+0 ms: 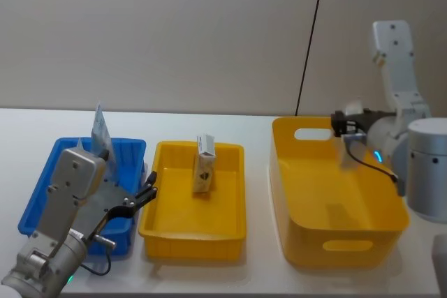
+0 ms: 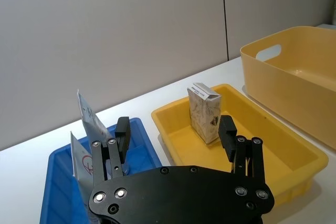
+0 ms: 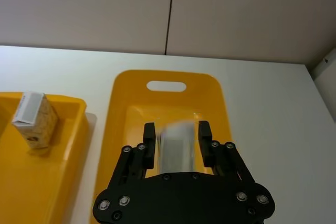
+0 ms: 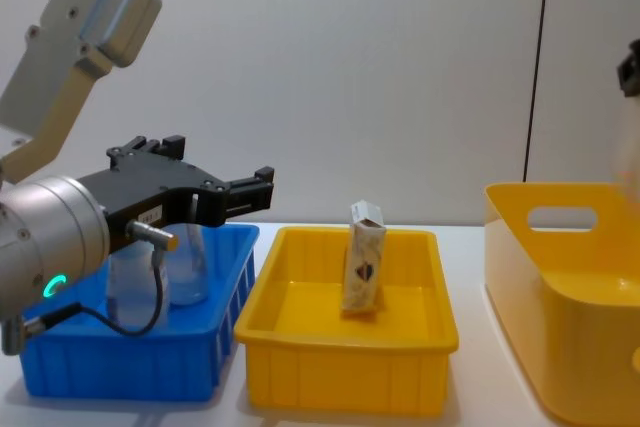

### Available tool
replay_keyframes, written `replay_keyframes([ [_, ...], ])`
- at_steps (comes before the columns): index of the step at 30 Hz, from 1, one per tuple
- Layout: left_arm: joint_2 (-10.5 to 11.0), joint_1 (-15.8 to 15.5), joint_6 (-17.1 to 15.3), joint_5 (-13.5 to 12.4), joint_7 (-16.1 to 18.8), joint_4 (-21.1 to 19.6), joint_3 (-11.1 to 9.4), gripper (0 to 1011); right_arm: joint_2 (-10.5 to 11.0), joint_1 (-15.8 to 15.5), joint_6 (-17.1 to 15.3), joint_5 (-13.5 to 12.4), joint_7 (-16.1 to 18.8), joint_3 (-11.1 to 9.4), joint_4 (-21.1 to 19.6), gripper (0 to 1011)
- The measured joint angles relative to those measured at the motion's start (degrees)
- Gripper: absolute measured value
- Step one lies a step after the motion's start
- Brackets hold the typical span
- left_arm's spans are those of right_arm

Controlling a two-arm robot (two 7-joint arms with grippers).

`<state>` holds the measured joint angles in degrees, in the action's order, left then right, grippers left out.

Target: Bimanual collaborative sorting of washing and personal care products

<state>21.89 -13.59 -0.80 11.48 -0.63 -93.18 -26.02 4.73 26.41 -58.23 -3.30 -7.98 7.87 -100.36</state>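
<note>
A whitish speckled carton (image 1: 203,165) (image 2: 205,111) (image 4: 364,267) stands upright in the shallow yellow tray (image 1: 160,227). White squeeze tubes (image 1: 101,130) (image 2: 86,116) with pale-blue crimped ends stand in the blue bin (image 1: 42,193). My left gripper (image 1: 150,185) (image 2: 174,129) (image 4: 215,172) hovers open and empty over the blue bin's right side. Above the deep yellow bin (image 1: 342,242) (image 3: 121,108), my right gripper (image 1: 342,125) (image 3: 177,129) is open. A blurred pale item (image 3: 177,148) (image 1: 349,153) sits between and below its fingers; I cannot tell what it is.
The three containers stand in a row on the white table (image 1: 209,120), blue bin left, shallow tray in the middle, deep bin right. A grey wall with a dark seam (image 1: 311,40) runs close behind.
</note>
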Motion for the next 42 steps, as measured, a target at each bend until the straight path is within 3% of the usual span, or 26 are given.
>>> replay_keyframes([
  [8,0.0,0.0,0.0,0.0,0.0,0.0,0.0,1002,2.0,-2.4,2.8,0.2,1.2,-0.9,-1.1,719],
  [19,0.0,0.0,0.0,0.0,0.0,0.0,0.0,1002,5.8,-7.5,14.5,1.1,4.0,-0.8,-2.0,1003],
  [27,-0.3,0.1,-0.5,-0.1,0.5,0.1,0.4,1001,8.1,-11.5,24.9,2.1,5.3,-0.9,-2.1,1004],
  [36,-1.3,0.3,-3.2,-0.4,2.5,0.3,1.4,1001,10.9,-16.8,39.5,3.1,6.6,-1.9,-1.1,1004],
  [37,-1.5,0.3,-3.6,-0.5,2.9,0.4,1.7,1001,11.4,-17.6,42.3,3.3,6.8,-2.1,-0.8,1004],
  [42,-2.1,0.2,-4.7,-0.7,3.9,0.9,2.3,1001,12.7,-19.9,48.8,3.7,7.5,-2.8,0.1,1004],
])
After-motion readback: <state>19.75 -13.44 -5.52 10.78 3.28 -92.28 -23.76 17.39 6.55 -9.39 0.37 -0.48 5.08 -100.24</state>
